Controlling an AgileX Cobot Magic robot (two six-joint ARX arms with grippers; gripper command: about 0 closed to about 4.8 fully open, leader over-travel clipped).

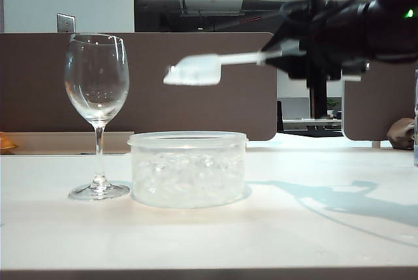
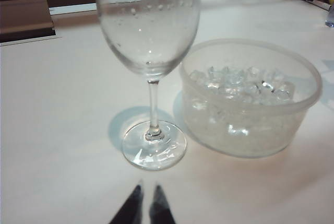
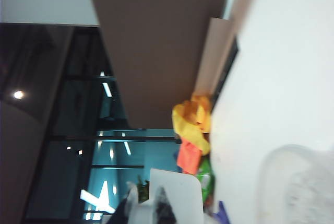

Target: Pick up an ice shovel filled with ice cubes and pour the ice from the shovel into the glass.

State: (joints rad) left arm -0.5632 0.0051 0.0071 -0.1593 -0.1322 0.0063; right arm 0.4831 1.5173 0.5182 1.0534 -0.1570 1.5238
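clear glass (image 1: 96, 91): it stands upright on the white table (image 1: 294, 228), just beside the round tub (image 1: 188, 169). nothing shows inside its bowl.
ice cubes (image 2: 240, 85): a heap of them sits in the tub. the left wrist view looks down into the tub and shows each chunk; the exterior view only shows a whitish blur through the wall.
ice shovel (image 1: 196, 70): it is up in the air, above the tub and to the right of the glass. its bowl points toward the glass. the pictures are too blurry to tell if ice is in it.
right gripper (image 1: 287, 55): it is clenched on the shovel's thin handle, high over the table.
right wrist view: turned on its side. it shows the back of the shovel bowl (image 3: 175, 195), the tub rim (image 3: 292, 182) and some orange and yellow stuff (image 3: 190, 125) far off. the glass is not in it.
left gripper (image 2: 146, 208): only its two dark tips show, close together, low near the foot of the glass, holding nothing.
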